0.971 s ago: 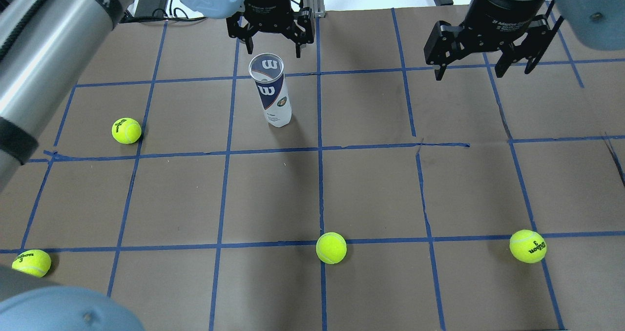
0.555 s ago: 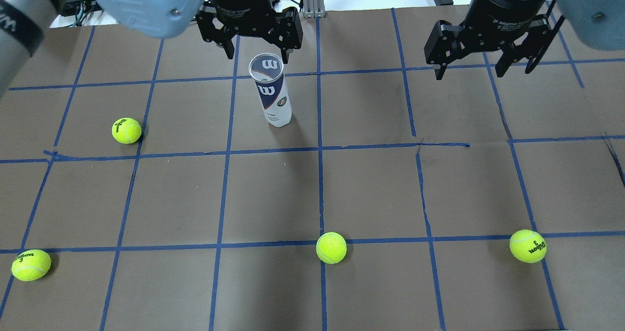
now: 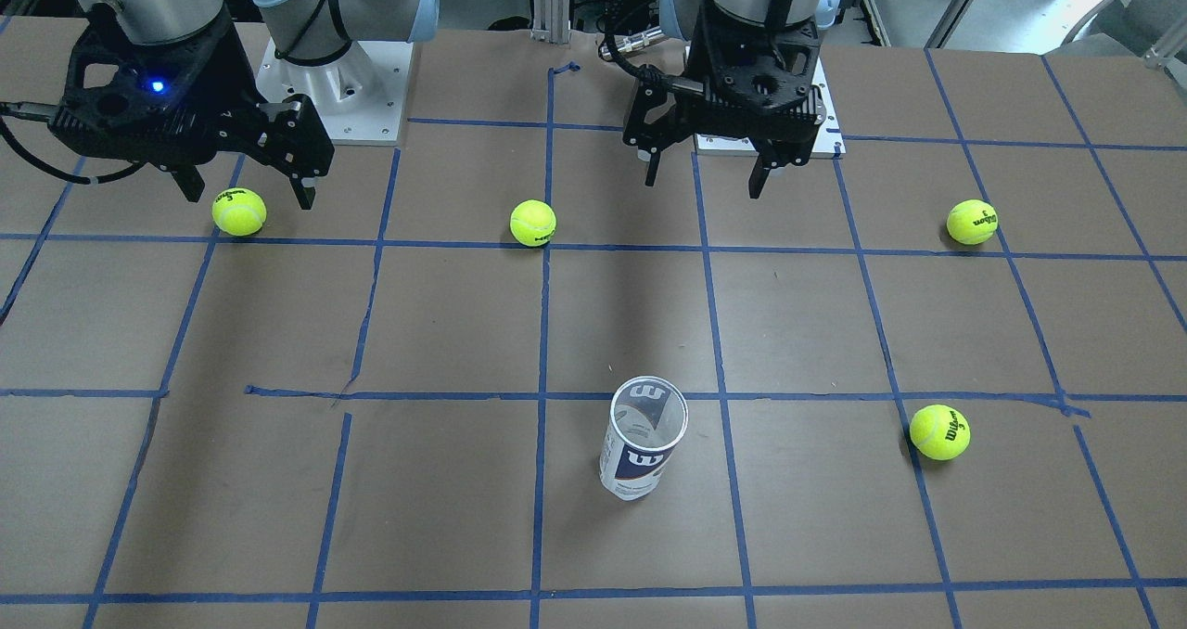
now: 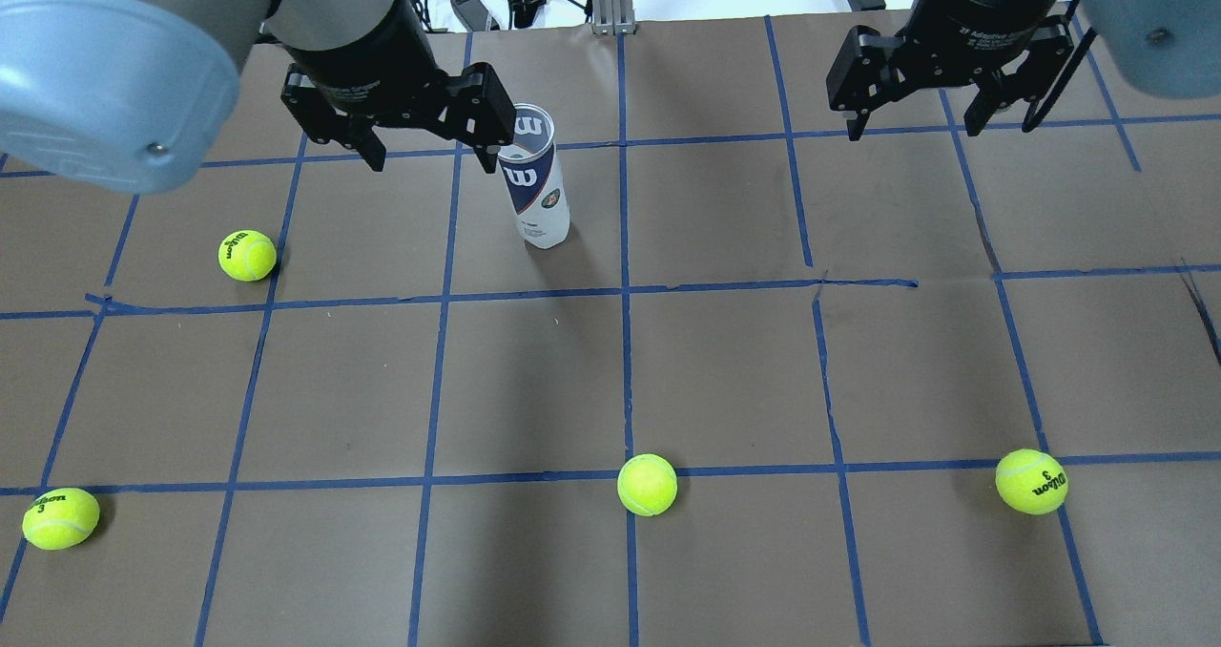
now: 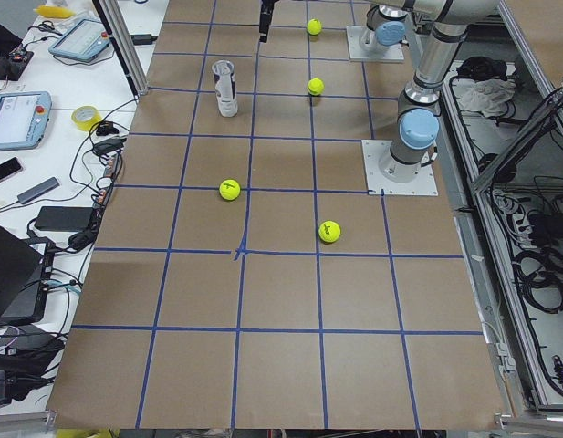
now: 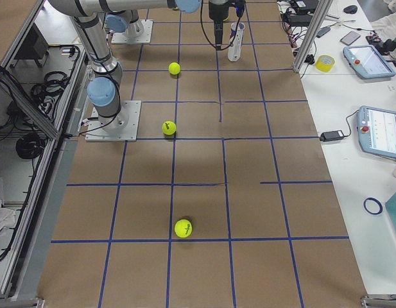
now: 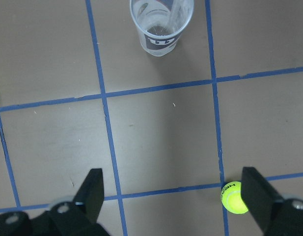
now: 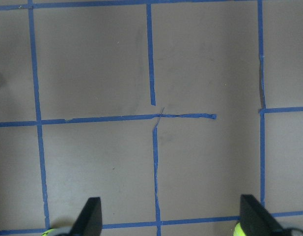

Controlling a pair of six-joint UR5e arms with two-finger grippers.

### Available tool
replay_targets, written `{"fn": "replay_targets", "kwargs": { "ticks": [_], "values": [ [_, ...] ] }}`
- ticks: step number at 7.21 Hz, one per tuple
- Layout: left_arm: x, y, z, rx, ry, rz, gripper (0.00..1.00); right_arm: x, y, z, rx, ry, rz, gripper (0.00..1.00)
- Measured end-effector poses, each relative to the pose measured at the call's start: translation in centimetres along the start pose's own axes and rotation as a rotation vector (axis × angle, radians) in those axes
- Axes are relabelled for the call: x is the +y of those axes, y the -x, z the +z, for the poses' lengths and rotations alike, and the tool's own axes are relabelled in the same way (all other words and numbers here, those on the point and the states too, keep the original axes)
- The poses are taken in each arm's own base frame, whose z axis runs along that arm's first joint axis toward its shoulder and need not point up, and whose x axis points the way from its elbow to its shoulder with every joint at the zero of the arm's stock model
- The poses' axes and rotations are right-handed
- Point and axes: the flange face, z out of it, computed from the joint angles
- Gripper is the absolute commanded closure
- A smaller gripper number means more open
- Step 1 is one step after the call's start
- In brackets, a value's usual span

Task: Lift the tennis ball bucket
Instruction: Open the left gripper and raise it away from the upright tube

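Tennis ball bucket rim partly behind left claw, overhead view

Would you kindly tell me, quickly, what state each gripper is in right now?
Left gripper: open, holding nothing.
Right gripper: open, holding nothing.

Tennis ball bucket upright on table, open paper on every side. Nearest tennis ball well apart to left. Three other balls in row near robot. Left gripper high, jaws wide, nothing between it and bucket.
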Motion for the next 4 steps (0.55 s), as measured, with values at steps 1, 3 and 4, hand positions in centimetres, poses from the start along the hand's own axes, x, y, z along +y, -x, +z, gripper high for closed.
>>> {"fn": "replay_targets", "kwargs": {
  "ticks": [1,3,4],
  "values": [
    [-0.16,1.08,-0.36,0.011,-0.008,-0.001,0.00,-0.31,0.49,0.04,-0.022,-0.018,-0.003,0.00],
    [-0.37,1.92,-0.63,0.013,-0.026,0.026,0.00,-0.64,1.22,0.14,-0.069,-0.037,-0.007,0.00],
    [-0.53,2.01,-0.68,0.012,-0.041,0.036,0.00,-0.59,1.33,0.41,-0.074,-0.033,-0.009,0.00]
  ]
}}
